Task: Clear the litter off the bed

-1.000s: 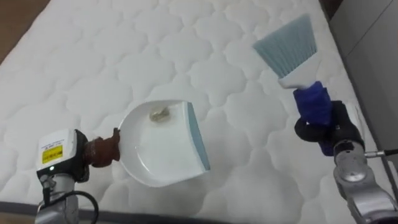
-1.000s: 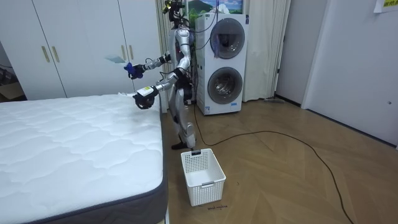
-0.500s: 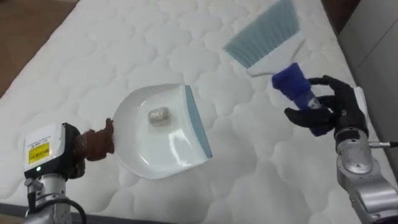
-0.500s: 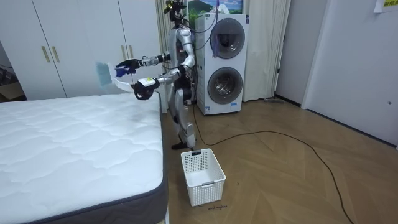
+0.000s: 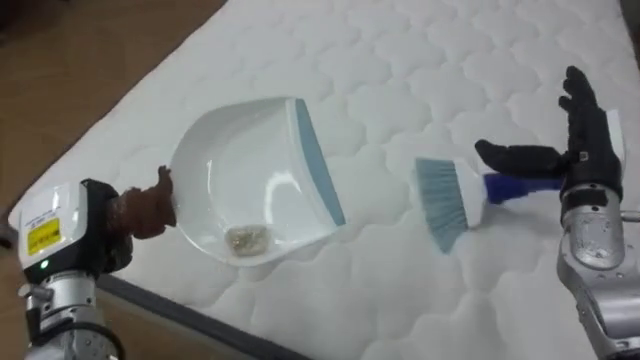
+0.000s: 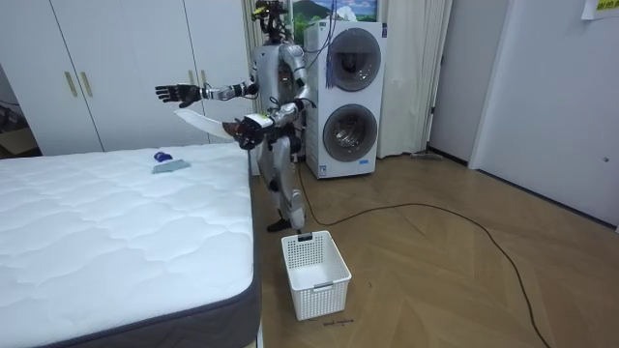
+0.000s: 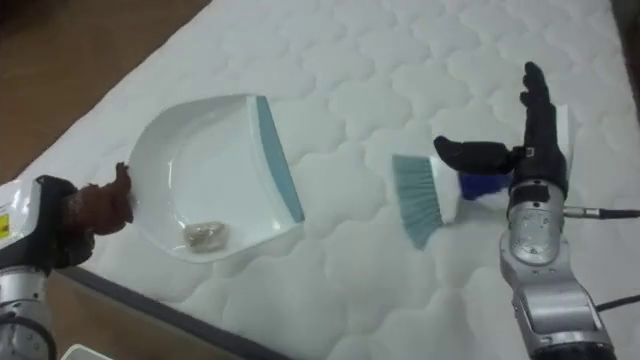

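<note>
One change matters: our right hand [image 5: 590, 150] has let go, fingers spread near the brush [image 5: 447, 200] now lying on the bed [image 5: 400, 60]; our left hand [image 5: 100, 228] clamps the dustpan [image 5: 240, 165], debris [image 5: 245, 238] inside, ready for emptying.

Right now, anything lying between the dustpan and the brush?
No. In the left eye view, only bare quilted mattress separates the dustpan from the brush; the crumb sits inside the dustpan.
</note>
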Controlling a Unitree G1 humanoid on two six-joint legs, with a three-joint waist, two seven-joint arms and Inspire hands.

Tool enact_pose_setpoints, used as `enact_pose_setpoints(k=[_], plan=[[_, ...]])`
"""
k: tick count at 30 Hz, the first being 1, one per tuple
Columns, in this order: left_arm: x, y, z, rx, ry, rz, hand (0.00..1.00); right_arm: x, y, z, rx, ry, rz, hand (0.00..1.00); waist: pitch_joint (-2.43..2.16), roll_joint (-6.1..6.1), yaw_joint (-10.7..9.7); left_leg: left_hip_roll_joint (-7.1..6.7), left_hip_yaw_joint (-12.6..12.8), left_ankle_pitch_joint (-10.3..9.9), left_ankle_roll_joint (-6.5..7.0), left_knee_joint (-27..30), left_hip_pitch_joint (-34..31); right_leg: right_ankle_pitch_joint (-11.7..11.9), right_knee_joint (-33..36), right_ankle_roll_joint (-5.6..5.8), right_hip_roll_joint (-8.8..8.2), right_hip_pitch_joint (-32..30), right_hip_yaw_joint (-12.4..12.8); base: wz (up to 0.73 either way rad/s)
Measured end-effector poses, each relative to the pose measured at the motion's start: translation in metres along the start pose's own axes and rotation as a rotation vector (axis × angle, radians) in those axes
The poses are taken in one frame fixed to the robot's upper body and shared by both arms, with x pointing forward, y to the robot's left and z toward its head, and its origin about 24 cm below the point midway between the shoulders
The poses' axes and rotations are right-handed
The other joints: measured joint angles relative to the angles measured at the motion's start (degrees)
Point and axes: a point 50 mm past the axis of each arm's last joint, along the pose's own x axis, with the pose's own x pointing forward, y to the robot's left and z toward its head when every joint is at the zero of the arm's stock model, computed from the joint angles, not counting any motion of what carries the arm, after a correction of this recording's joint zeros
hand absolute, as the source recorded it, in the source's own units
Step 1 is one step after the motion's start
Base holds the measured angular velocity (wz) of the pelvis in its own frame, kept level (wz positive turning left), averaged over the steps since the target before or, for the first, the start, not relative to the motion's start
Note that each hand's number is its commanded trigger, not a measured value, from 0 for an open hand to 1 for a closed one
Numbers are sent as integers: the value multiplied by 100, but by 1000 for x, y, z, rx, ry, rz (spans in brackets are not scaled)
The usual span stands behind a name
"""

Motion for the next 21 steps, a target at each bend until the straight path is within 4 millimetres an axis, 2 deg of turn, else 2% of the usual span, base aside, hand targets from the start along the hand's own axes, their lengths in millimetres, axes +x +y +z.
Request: enact_pose_setpoints(k=[1, 3, 6, 7, 8, 9, 10, 11, 13, 15, 16, 17, 19, 21], plan=[[-1, 0, -2, 2, 9, -1, 100, 0, 0, 0, 0, 0, -5, 0, 0, -3, 16, -4, -92, 5, -4, 56, -68, -1, -5, 1, 2, 30, -90, 63], [-2, -1, -1, -7, 14, -2, 100, -3, -1, -4, -7, 14, -9, 0, 5, -18, 3, 9, -1, 22, -10, 123, -153, -9, -4, 14, -10, 115, -300, 86], [-5, -7, 3, -33, 19, -14, 100, -9, -3, -12, -17, 41, -11, 0, 30, -88, -24, 0, 242, 74, 14, 263, -359, -109, 0, 72, -65, 251, -496, 104], [-5, -8, 4, -39, 21, -17, 100, -8, -5, -12, -16, 40, -25, 0, 32, -119, -26, 22, 473, 96, 36, 370, -520, -156, -2, 66, -90, 260, -629, 117], [-6, -9, 5, -47, 23, -23, 100, -8, -9, -13, -14, 44, -49, 0, 39, -132, -62, 99, 970, 139, 100, 411, -653, -185, 2, 72, -108, 298, -810, 124], [-6, -10, 5, -51, 24, -25, 100, -8, -11, -13, -14, 46, -62, 0, 39, -132, -90, 147, 1246, 172, 142, 444, -703, -186, 6, 72, -112, 318, -893, 151], [-7, -10, 6, -55, 25, -30, 100, -8, -14, -14, -12, 50, -88, 0, 44, -139, -191, 254, 1846, 231, 231, 469, -771, -191, 4, 73, -123, 379, -1016, 168], [-6, -10, 6, -54, 26, -29, 100, -8, -16, -15, -10, 52, -108, 0, 59, -170, -321, 419, 2512, 280, 330, 484, -790, -230, 14, 111, -177, 470, -1151, 173], [-4, -10, 5, -55, 31, -30, 100, -8, -18, -16, -6, 57, -126, 0, 96, -237, -340, 485, 3023, 304, 407, 520, -819, -348, 45, 133, -209, 581, -1425, 137], [-4, -11, 4, -52, 40, -38, 100, -9, -17, -16, -1, 61, -128, 0, 92, -271, -287, 384, 2692, 301, 427, 590, -969, -427, 43, 176, -197, 602, -1758, 102], [-4, -12, 5, -55, 43, -39, 100, -9, -18, -16, -2, 61, -132, 0, 86, -269, -299, 276, 2456, 340, 479, 591, -1088, -469, 69, 189, -195, 605, -1974, 106], [-4, -12, 5, -71, 50, -44, 100, -9, -18, -17, -4, 62, -132, 0, 83, -254, -296, 191, 2313, 409, 536, 590, -1152, -488, 95, 214, -220, 597, -2080, 100], [-5, -13, 4, -87, 63, -58, 100, -9, -18, -17, -17, 59, -130, 0, 75, -203, -229, 104, 2121, 465, 577, 562, -1222, -492, 143, 220, -215, 589, -2197, 64], [-5, -13, 4, -96, 67, -60, 100, -9, -17, -17, -17, 59, -130, 0, 61, -156, -70, 74, 2044, 456, 603, 557, -1232, -491, 245, 220, -233, 581, -2216, 30]])
